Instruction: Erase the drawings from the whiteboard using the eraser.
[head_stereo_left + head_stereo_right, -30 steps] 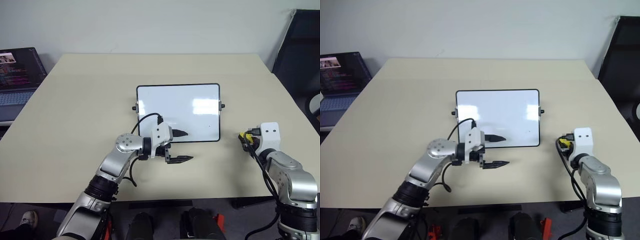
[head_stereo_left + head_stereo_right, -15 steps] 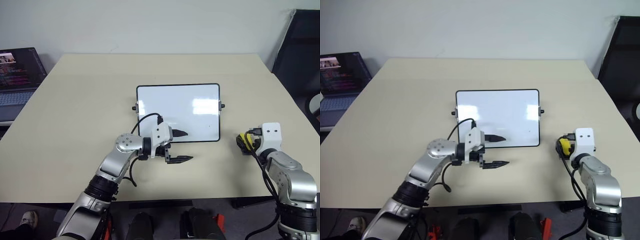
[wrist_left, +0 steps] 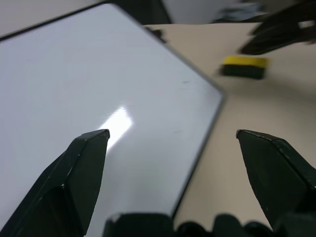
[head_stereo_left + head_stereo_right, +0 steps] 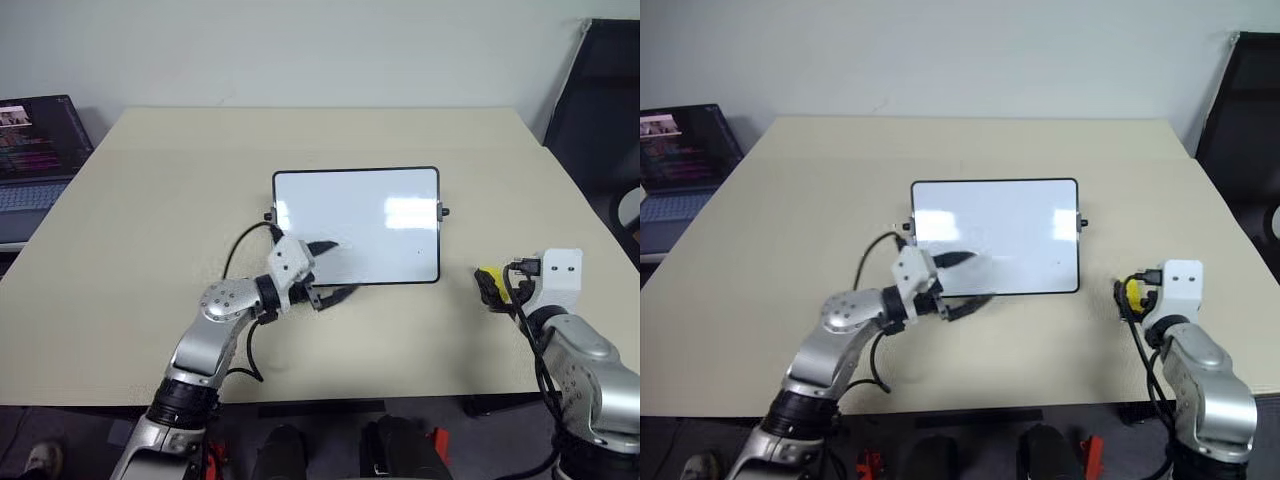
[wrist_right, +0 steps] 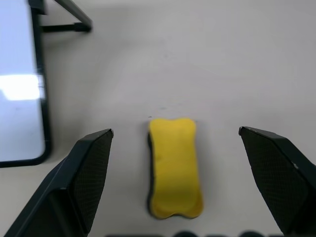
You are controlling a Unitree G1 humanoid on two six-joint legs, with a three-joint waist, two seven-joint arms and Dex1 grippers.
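The whiteboard [image 4: 356, 226] stands propped up in the middle of the table. No drawings can be made out on it, just a tiny dark speck [image 4: 418, 253] near its right end. The yellow eraser [image 5: 175, 168] lies loose on the table right of the board, between the spread fingers of my right gripper [image 5: 176, 131], which is open and touches nothing. My left gripper [image 4: 345, 267] is open at the board's near edge, one finger over the white surface and the other over the table. The left wrist view has the eraser [image 3: 243, 66] beyond the board's corner.
An open laptop [image 4: 35, 150] stands off the table's left side. A black chair [image 4: 600, 90] stands at the far right. The table's near edge [image 4: 400, 395] runs just behind both arms.
My right gripper opened and let go of the eraser, which now lies on the table, and the hand drew back a little. My left gripper swung left and turned toward the board.
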